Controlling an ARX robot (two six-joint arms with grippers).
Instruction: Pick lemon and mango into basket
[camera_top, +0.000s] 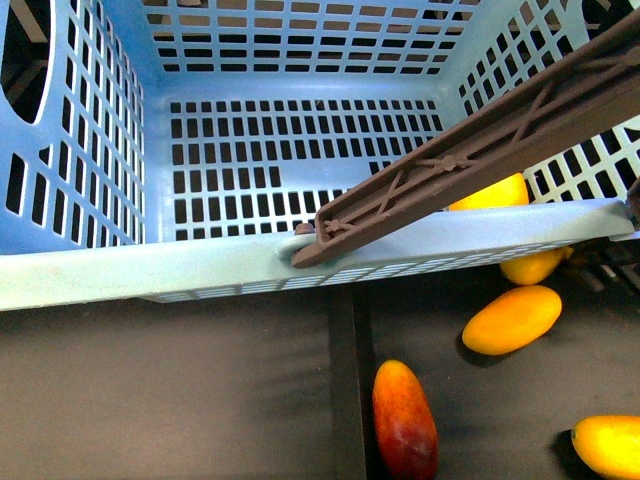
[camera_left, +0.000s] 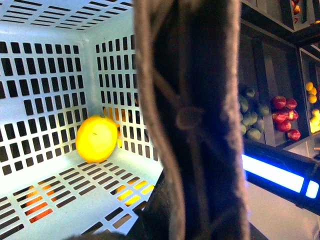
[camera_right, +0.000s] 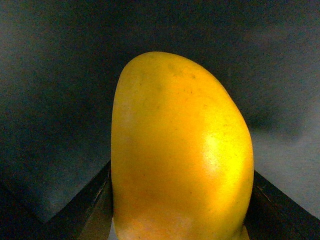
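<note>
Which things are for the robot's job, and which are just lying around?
For the job: the basket; the lemon, already inside it; the mango.
Just lying about: the red-and-yellow mango outside the basket; red apples and green fruit in the background.

A dark matte desk, split by one seam, sits in low light; nearby dark shelves hold red fruit and green fruit beside a glowing blue-white light strip.
</note>
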